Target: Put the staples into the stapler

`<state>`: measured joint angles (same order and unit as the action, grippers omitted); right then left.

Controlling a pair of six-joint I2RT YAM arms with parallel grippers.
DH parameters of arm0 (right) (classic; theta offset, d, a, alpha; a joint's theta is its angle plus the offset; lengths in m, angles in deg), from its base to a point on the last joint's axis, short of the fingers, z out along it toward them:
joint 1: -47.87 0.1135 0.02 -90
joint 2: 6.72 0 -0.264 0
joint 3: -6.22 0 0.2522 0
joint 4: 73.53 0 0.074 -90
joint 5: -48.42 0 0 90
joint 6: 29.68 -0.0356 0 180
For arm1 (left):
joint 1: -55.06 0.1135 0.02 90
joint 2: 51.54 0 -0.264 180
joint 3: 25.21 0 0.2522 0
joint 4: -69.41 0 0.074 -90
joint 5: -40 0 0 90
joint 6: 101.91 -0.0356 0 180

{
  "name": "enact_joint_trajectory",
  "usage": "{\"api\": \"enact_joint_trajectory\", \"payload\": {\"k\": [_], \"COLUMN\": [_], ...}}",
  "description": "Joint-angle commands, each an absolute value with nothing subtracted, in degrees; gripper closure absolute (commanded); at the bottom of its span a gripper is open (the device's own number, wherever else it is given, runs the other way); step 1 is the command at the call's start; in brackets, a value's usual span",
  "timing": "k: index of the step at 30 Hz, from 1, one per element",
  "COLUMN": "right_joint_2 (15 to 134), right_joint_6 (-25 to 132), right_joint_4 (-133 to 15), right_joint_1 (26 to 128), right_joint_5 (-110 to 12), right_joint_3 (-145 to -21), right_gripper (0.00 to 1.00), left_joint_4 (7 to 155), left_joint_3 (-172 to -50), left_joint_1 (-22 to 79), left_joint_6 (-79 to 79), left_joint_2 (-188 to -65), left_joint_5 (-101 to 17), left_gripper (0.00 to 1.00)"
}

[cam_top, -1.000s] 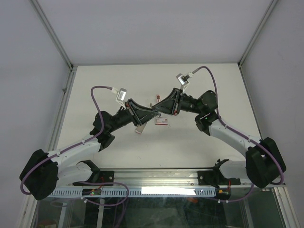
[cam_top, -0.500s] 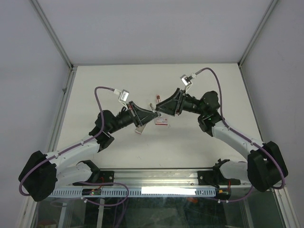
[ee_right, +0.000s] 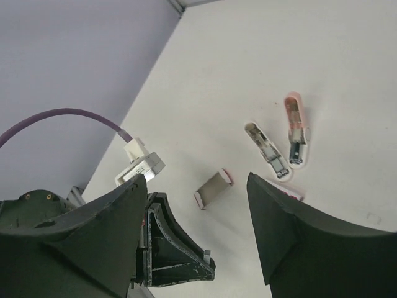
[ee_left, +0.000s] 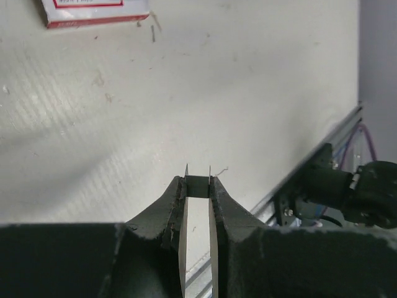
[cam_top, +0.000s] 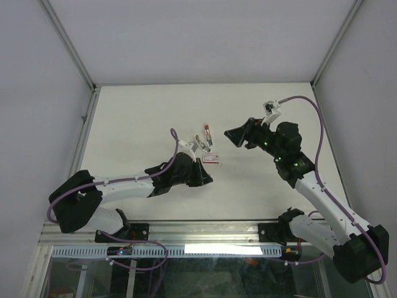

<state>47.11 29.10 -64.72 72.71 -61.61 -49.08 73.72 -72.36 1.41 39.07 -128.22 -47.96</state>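
Note:
My left gripper (ee_left: 198, 183) is shut on a short strip of staples (ee_left: 198, 186), seen end-on with its legs pointing away from me. It hangs low over the table near the front (cam_top: 206, 179). The stapler (cam_top: 204, 139) lies opened, its white half (ee_right: 267, 151) and pink half (ee_right: 296, 130) spread apart. My right gripper (cam_top: 234, 137) stands open and empty, to the right of the stapler. In its own view (ee_right: 195, 179) it looks down on the left fingertips (ee_right: 208, 259). A flat silvery-grey rectangle (ee_right: 212, 188) with a pale rim and red ends lies beside the stapler.
A little red-and-white box (cam_top: 212, 159) lies just in front of the stapler, and shows in the left wrist view (ee_left: 93, 11) too. The metal rail (cam_top: 205, 231) and both arm bases line the table's near edge. Frame posts stand at the far corners.
The two grippers met over the table's middle a second ago. The right one has opened and drawn back to the right. The left arm has dropped low towards the front, still holding the strip.

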Motion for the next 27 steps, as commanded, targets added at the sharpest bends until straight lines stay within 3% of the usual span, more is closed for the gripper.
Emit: {"api": "enact_joint_trajectory", "payload": {"k": [1,15,27], "right_joint_2": [45.1,42.0,43.0], "right_joint_6": [33.3,36.6,37.3], "right_joint_4": [-59.8,-55.9,-54.1], "right_joint_1": [72.7,72.7,72.7], "right_joint_5": [-55.1,-51.8,-50.5], "right_joint_3": [-49.0,-47.3,-47.6], "right_gripper": [0.31,0.31,0.31], "left_joint_4": [80.7,92.7,96.4], "left_joint_3": [-79.3,-89.0,-91.6], "left_joint_1": [-1.0,-2.7,-2.8], "left_joint_6": [40.5,40.5,39.0], "left_joint_2": [-132.9,-146.9,-147.3], "left_joint_5": [-55.6,-58.8,-60.2], "left_gripper": [0.93,0.88,0.44]}}
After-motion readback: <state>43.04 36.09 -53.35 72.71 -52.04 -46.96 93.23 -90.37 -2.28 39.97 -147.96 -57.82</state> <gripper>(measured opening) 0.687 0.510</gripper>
